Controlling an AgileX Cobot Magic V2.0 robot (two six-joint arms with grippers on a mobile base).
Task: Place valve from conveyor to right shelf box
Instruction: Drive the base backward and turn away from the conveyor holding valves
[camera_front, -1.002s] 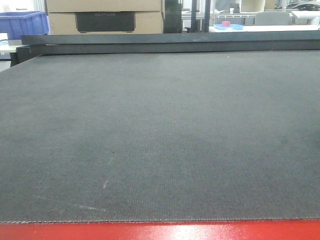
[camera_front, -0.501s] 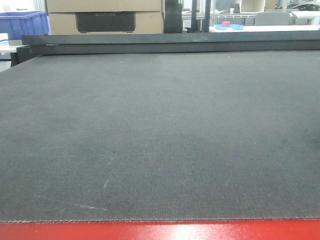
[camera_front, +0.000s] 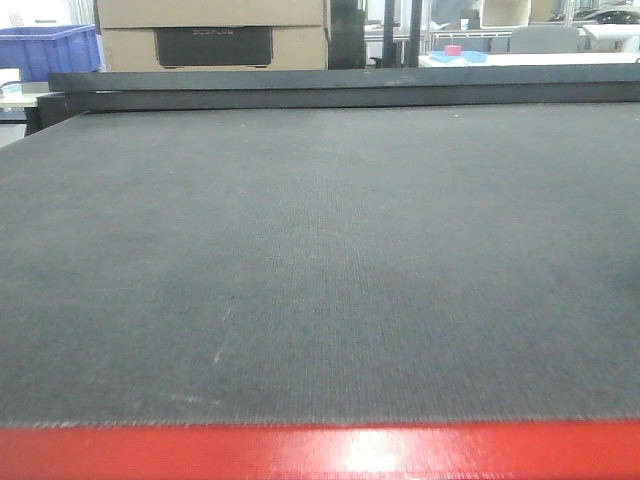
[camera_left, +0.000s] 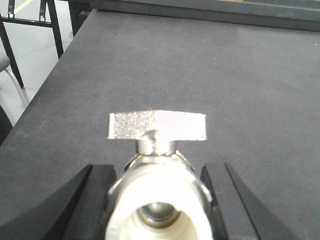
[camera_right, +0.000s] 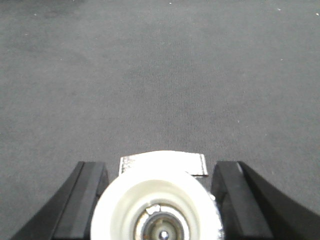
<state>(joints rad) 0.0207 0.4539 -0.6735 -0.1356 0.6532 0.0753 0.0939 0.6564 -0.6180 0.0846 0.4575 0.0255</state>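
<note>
Between the black fingers (camera_left: 95, 200) of our left hand (camera_left: 159, 169) sits a silvery metal valve (camera_left: 157, 150) with a white-lined port and a flat grey lever. It is clamped on both flanks, with the lever pointing away from the hand. Our right hand (camera_right: 159, 166) grips a second valve (camera_right: 156, 205) the same way, round white port toward the wrist. Beneath and ahead of both hands runs the dark grey woven conveyor belt (camera_front: 320, 250). Its red metal frame (camera_front: 320, 455) shows broader along the near edge than half a second ago, so we judge the base is backing off. Picking looks done. Carrying to the right shelf box, which is out of view, comes next.
</note>
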